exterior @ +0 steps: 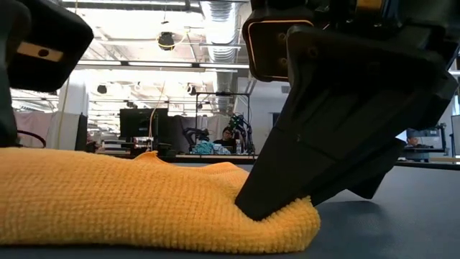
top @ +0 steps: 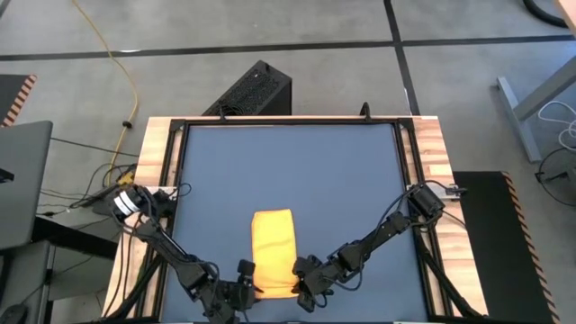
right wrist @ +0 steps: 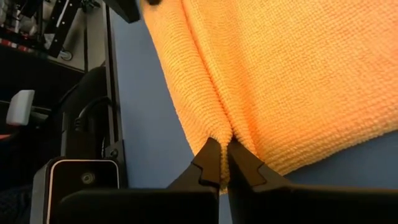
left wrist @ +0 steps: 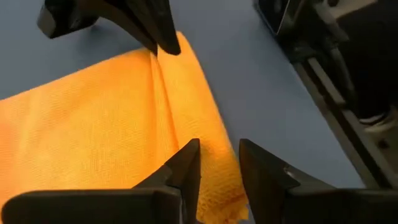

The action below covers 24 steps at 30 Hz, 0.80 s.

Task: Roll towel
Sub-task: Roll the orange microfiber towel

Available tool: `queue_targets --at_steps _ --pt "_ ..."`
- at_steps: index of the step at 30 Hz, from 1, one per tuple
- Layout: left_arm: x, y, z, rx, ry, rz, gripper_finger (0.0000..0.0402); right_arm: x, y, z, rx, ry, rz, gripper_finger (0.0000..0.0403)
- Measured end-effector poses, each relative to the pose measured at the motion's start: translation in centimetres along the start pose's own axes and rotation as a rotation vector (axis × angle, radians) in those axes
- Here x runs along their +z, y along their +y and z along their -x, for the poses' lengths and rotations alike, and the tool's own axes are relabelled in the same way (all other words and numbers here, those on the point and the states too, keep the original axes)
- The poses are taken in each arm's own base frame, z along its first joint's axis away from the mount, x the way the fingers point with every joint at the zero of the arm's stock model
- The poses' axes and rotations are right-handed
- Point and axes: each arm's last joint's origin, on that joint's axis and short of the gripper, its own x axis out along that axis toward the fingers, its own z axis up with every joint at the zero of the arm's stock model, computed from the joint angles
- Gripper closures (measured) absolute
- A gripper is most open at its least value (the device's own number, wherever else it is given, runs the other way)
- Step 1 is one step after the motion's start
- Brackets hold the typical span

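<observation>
The yellow-orange towel (top: 273,245) lies flat on the blue table mat, long side running from the near edge toward the far edge. It also shows in the low view (exterior: 129,201). Both grippers are at its near end. My left gripper (top: 245,275) is at the near left corner, with towel between its nearly closed fingers (left wrist: 217,165). My right gripper (top: 301,273) is at the near right corner and is shut on a raised fold (right wrist: 224,155). A ridge runs along the near end from one gripper to the other. My left gripper has the towel's near left corner (left wrist: 217,149) between its two fingers, which come in low from the table's left. The towel lies on the mat. My right gripper pinches a small raised fold near the towel's near right corner (right wrist: 222,134) between its fingertips, slanting down from the table's right. The cloth bunches up at the tips (exterior: 269,210) and the rest lies on the mat.
The blue mat (top: 297,171) stretches beyond the towel toward the far edge, inside a black frame with wooden side strips (top: 430,153). A black box (top: 252,90) and cables lie on the floor beyond the table. Desks and monitors stand in the room behind.
</observation>
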Motion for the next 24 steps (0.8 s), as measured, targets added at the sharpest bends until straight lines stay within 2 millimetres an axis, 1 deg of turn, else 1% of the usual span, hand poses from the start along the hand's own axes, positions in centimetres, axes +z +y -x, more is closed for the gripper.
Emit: queue_targets --at_steps 7,9,12,15,17,19,21,24 --pt "-0.1 0.1 -0.1 0.031 -0.001 0.002 0.0249 0.0 0.0 0.0 -0.001 0.000 0.003 0.0375" --pt "-0.1 0.3 -0.2 0.036 0.008 0.026 0.0237 0.0 0.0 0.0 -0.001 0.000 0.004 0.0375" --pt "-0.5 0.7 -0.3 0.056 0.044 0.082 0.0229 0.0 0.0 0.0 -0.001 0.000 0.004 0.0375" --pt "-0.6 1.0 -0.4 0.059 0.068 0.137 0.0230 0.0 0.0 0.0 -0.001 0.001 0.005 0.0374" --pt "-0.6 1.0 -0.4 0.050 0.075 0.155 0.0238 0.0 0.0 0.0 -0.001 0.001 0.005 0.0374" --pt "-0.6 1.0 -0.4 0.047 0.076 0.168 0.0254 0.0 0.0 0.0 -0.001 0.000 0.005 0.0374" --pt "-0.7 0.9 -0.5 0.022 0.088 0.183 0.0281 0.0 0.0 0.0 -0.001 0.001 0.008 0.0374" --pt "-0.7 0.9 -0.5 -0.007 0.103 0.223 0.0339 0.0 0.0 0.0 -0.002 0.000 0.022 0.0366"
